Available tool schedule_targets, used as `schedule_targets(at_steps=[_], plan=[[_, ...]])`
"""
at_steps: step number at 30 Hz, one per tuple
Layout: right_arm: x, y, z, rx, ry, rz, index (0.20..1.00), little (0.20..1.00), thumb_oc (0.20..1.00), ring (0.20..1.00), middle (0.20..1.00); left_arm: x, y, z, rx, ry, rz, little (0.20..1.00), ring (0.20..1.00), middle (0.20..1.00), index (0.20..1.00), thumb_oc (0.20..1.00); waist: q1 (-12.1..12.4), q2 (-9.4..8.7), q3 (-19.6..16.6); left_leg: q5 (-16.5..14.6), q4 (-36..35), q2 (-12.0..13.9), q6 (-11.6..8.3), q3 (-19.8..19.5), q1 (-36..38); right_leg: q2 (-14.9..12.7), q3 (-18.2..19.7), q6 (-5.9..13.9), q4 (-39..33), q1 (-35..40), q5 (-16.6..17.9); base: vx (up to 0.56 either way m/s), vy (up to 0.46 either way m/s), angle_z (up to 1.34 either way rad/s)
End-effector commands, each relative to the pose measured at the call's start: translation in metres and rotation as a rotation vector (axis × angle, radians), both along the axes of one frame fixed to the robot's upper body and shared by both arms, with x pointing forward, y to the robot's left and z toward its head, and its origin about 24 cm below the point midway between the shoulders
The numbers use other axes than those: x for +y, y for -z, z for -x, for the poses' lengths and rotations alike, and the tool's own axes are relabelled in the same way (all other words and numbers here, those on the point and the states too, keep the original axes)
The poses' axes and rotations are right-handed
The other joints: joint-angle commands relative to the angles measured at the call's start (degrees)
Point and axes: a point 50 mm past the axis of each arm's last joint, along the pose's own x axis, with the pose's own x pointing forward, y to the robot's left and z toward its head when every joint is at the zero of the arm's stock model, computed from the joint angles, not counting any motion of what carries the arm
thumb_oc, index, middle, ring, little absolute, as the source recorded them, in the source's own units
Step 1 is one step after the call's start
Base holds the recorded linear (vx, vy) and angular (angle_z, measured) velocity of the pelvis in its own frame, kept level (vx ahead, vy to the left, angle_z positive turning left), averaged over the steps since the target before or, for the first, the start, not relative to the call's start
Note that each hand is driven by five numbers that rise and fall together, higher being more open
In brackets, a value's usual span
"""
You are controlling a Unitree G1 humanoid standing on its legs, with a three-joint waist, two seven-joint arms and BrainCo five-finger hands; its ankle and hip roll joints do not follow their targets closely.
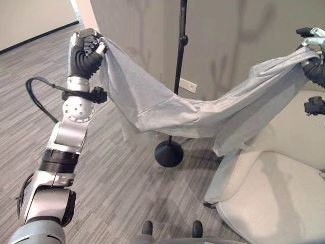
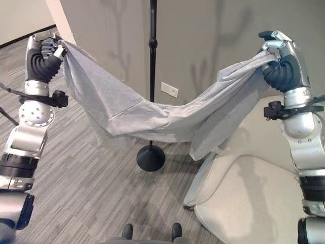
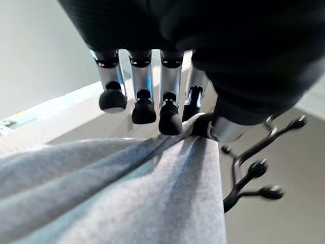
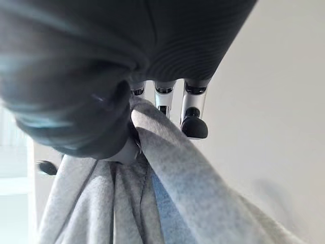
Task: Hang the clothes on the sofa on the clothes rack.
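You're looking at a grey striped carpet floor [image 1: 122,173] running back to a plain grey-beige wall [image 2: 213,35]. A white outlet plate [image 2: 170,89] sits low on that wall, and a dark skirting strip [image 1: 35,38] edges the far left wall

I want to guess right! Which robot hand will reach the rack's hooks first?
Probably the left hand. It pinches one end of the grey shirt, and the rack's hooks show close beside it. The right hand holds the other end above the sofa.

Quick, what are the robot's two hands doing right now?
Left hand: closed, holding one end of the grey shirt.
Right hand: closed, holding the shirt's other end.
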Motion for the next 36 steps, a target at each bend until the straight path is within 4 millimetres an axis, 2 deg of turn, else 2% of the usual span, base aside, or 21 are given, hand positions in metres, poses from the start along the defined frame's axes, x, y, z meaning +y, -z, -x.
schedule_targets(at_steps=[1, 5, 6, 7, 9, 10, 12, 14, 16, 17, 19, 20, 22, 23, 25, 26, 28, 30, 32, 36], plan=[[0.004, -0.026, 0.013, -0.141, -0.075, -0.005, 0.200, 0.200, 0.200, 0.200, 0.200, -0.001, -0.020, 0.006, -0.108, 0.075, 0.028, 0.200, 0.200, 0.200, 0.200, 0.200, 0.4, -0.46, -7.9, -6.5, 0.1, -1.3, 0.08, 1.2, 2.1, -2.1, -0.4, 3.58, 0.4, 0.4, -0.7, 0.04, 0.006, 0.00], [0.007, -0.039, 0.013, -0.226, -0.073, -0.010, 0.200, 0.200, 0.200, 0.200, 0.200, -0.003, -0.037, 0.008, -0.189, 0.093, 0.072, 0.200, 0.200, 0.200, 0.200, 0.200, 0.6, -0.12, -8.4, -6.8, 0.1, -1.3, 0.11, 1.5, 2.3, -2.4, -0.2, 3.80, 0.4, 0.5, -0.8, 0.00, 0.000, 0.00], [0.009, -0.054, 0.008, -0.272, -0.051, 0.008, 0.200, 0.200, 0.200, 0.200, 0.200, -0.007, -0.055, 0.002, -0.224, 0.076, 0.030, 0.200, 0.200, 0.200, 0.200, 0.200, 0.6, 0.08, -8.8, -7.0, 0.1, -1.2, 0.03, 1.9, 2.5, -2.4, -0.1, 3.95, 0.4, 0.5, -0.8, 0.00, 0.000, 0.00], [0.010, -0.062, 0.004, -0.299, -0.034, 0.017, 0.200, 0.200, 0.200, 0.200, 0.200, -0.009, -0.065, -0.002, -0.239, 0.067, 0.014, 0.200, 0.200, 0.200, 0.200, 0.200, 0.7, 0.10, -8.8, -7.0, 0.1, -1.2, 0.02, 2.0, 2.6, -2.4, 0.0, 3.98, 0.4, 0.4, -0.8, 0.02, 0.017, -0.09], [0.006, -0.096, -0.011, -0.353, 0.070, 0.054, 0.200, 0.200, 0.200, 0.200, 0.200, -0.015, -0.102, -0.020, -0.260, 0.013, -0.034, 0.200, 0.200, 0.200, 0.200, 0.200, 0.7, 0.18, -9.3, -6.7, 0.1, -1.0, -0.23, 2.6, 2.6, -2.4, -0.2, 4.23, 0.4, 0.3, -0.5, 0.02, 0.015, -0.13], [0.004, -0.106, -0.016, -0.365, 0.102, 0.051, 0.200, 0.200, 0.200, 0.200, 0.200, -0.017, -0.112, -0.024, -0.270, 0.004, -0.031, 0.200, 0.200, 0.200, 0.200, 0.200, 0.7, 0.26, -9.3, -6.8, 0.1, -0.9, -0.33, 2.8, 2.6, -2.3, -0.3, 4.33, 0.4, 0.3, -0.5, 0.02, 0.010, -0.13], [0.000, -0.123, -0.029, -0.352, 0.166, 0.047, 0.200, 0.200, 0.200, 0.200, 0.200, -0.017, -0.131, -0.034, -0.262, -0.054, -0.046, 0.200, 0.200, 0.200, 0.200, 0.200, 0.5, 0.27, -9.2, -7.2, 0.1, -0.7, -0.52, 3.2, 2.8, -2.2, -0.3, 4.49, 0.4, 0.3, -0.9, 0.04, 0.004, -0.12], [-0.007, -0.135, -0.039, -0.324, 0.243, 0.033, 0.200, 0.200, 0.200, 0.200, 0.200, -0.019, -0.141, -0.043, -0.237, -0.069, -0.010, 0.200, 0.200, 0.200, 0.200, 0.200, 0.4, -0.21, -9.2, -6.3, 0.1, -0.7, -0.70, 3.4, 2.3, -2.3, -0.3, 4.55, 0.4, -0.3, -0.1, -0.01, 0.003, -0.02], [-0.005, -0.148, -0.046, -0.323, 0.269, 0.026, 0.200, 0.200, 0.200, 0.200, 0.200, -0.017, -0.152, -0.045, -0.233, -0.098, -0.009, 0.200, 0.200, 0.200, 0.200, 0.200, 0.1, 0.24, -8.8, -6.8, 0.1, -0.4, -0.80, 3.6, 2.4, -2.1, -0.2, 4.71, 0.4, -0.4, -0.4, 0.00, 0.002, -0.04], [-0.009, -0.157, -0.058, -0.289, 0.322, -0.024, 0.200, 0.200, 0.200, 0.200, 0.200, -0.017, -0.162, -0.052, -0.207, -0.136, 0.001, 0.200, 0.200, 0.200, 0.200, 0.200, -0.2, -0.14, -8.5, -5.4, 0.1, -0.5, -0.96, 3.8, 1.5, -2.1, 0.0, 4.81, 0.4, -1.6, 0.9, 0.02, 0.000, -0.08], [-0.004, -0.178, -0.067, -0.264, 0.360, -0.053, 0.200, 0.200, 0.200, 0.200, 0.200, -0.007, -0.177, -0.053, -0.188, -0.208, 0.012, 0.200, 0.200, 0.200, 0.200, 0.200, -0.6, 0.69, -7.7, -6.0, 0.1, -0.1, -1.20, 4.1, 0.8, -1.7, 0.3, 5.00, 0.4, -2.5, 0.5, 0.00, -0.001, -0.14], [-0.005, -0.180, -0.078, -0.200, 0.421, -0.070, 0.200, 0.200, 0.200, 0.200, 0.200, -0.003, -0.179, -0.059, -0.136, -0.273, 0.010, 0.200, 0.200, 0.200, 0.200, 0.200, -0.7, 0.56, -7.2, -5.4, 0.1, 0.0, -1.45, 4.2, -0.2, -1.4, 0.4, 5.02, 0.4, -3.6, 0.9, -0.03, -0.003, -0.13], [-0.004, -0.188, -0.082, -0.177, 0.448, -0.089, 0.200, 0.200, 0.200, 0.200, 0.200, 0.002, -0.185, -0.058, -0.129, -0.302, 0.030, 0.200, 0.200, 0.200, 0.200, 0.200, -0.9, 0.71, -6.4, -5.0, 0.1, 0.1, -1.65, 4.3, -1.1, -1.3, 0.6, 5.09, 0.4, -4.6, 1.3, -0.07, -0.014, -0.10], [-0.004, -0.188, -0.089, -0.110, 0.511, -0.094, 0.200, 0.200, 0.200, 0.200, 0.200, 0.003, -0.190, -0.060, -0.096, -0.354, 0.022, 0.200, 0.200, 0.200, 0.200, 0.200, -0.8, 0.67, -4.9, -4.1, 0.1, 0.4, -1.89, 4.3, -3.2, -1.0, 0.8, 5.20, 0.4, -6.6, 1.9, -0.10, -0.019, -0.10], [-0.006, -0.188, -0.091, -0.079, 0.558, -0.100, 0.200, 0.200, 0.200, 0.200, 0.200, 0.007, -0.192, -0.060, -0.078, -0.373, 0.046, 0.200, 0.200, 0.200, 0.200, 0.200, -0.9, 0.43, -3.9, -3.5, 0.1, 0.5, -2.16, 4.3, -4.7, -0.9, 0.7, 5.29, 0.4, -8.1, 2.5, -0.12, -0.024, -0.05], [-0.006, -0.193, -0.089, -0.077, 0.576, -0.106, 0.200, 0.200, 0.200, 0.200, 0.200, 0.009, -0.198, -0.057, -0.087, -0.367, 0.079, 0.200, 0.200, 0.200, 0.200, 0.200, -0.9, 0.56, -3.3, -2.8, 0.1, 0.7, -2.37, 4.3, -6.5, -0.8, 0.8, 5.38, 0.4, -9.8, 3.0, -0.13, -0.018, 0.03], [-0.015, -0.197, -0.083, -0.077, 0.587, -0.177, 0.200, 0.200, 0.200, 0.200, 0.200, 0.022, -0.196, -0.054, -0.086, -0.353, 0.188, 0.200, 0.200, 0.200, 0.200, 0.200, -0.9, 0.43, -2.9, -2.1, 0.1, 0.7, -2.53, 4.0, -9.2, -0.3, 0.9, 5.41, 0.4, -12.3, 3.3, -0.04, -0.003, 0.02], [-0.022, -0.199, -0.078, -0.081, 0.586, -0.208, 0.200, 0.200, 0.200, 0.200, 0.200, 0.030, -0.195, -0.052, -0.075, -0.352, 0.222, 0.200, 0.200, 0.200, 0.200, 0.200, -1.0, 0.30, -3.1, -1.7, 0.1, 0.5, -2.55, 3.3, -10.5, -0.2, 1.1, 5.31, 0.4, -13.3, 3.3, 0.03, 0.008, 0.01], [-0.023, -0.201, -0.076, -0.088, 0.570, -0.202, 0.200, 0.200, 0.200, 0.200, 0.200, 0.041, -0.191, -0.048, -0.084, -0.331, 0.286, 0.200, 0.200, 0.200, 0.200, 0.200, -1.2, 0.12, -3.0, -1.9, 0.1, 0.2, -2.27, 2.7, -10.5, -0.3, 1.5, 5.23, 0.4, -13.1, 2.7, 0.08, 0.045, 0.00], [-0.022, -0.202, -0.073, -0.131, 0.539, -0.176, 0.200, 0.200, 0.200, 0.200, 0.200, 0.043, -0.187, -0.047, -0.117, -0.289, 0.306, 0.200, 0.200, 0.200, 0.200, 0.200, -1.2, 0.28, -3.5, -3.8, 0.1, -0.9, -1.07, 2.1, -7.9, -1.0, 2.1, 5.30, 0.4, -10.5, 1.8, 0.14, 0.085, -0.06]])
